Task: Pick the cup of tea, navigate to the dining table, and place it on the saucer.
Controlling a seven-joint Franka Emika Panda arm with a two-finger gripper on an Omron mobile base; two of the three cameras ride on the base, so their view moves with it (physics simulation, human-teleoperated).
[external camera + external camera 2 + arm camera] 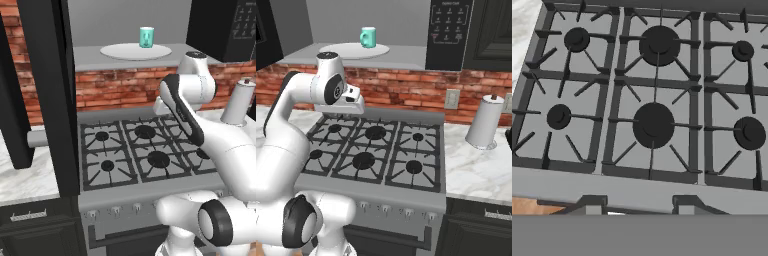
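Above the grey six-burner stove (652,100), the two-finger gripper (637,204) hangs spread, holding nothing. Small teal mug (368,37) sits on a white plate (331,50) inside the open microwave.

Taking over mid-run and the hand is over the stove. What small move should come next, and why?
Probably raise the gripper and reach it toward the cup of tea. The cup stands on a white plate inside the open microwave, above the brick wall, while the hand looks down at the burners with nothing between its fingers.
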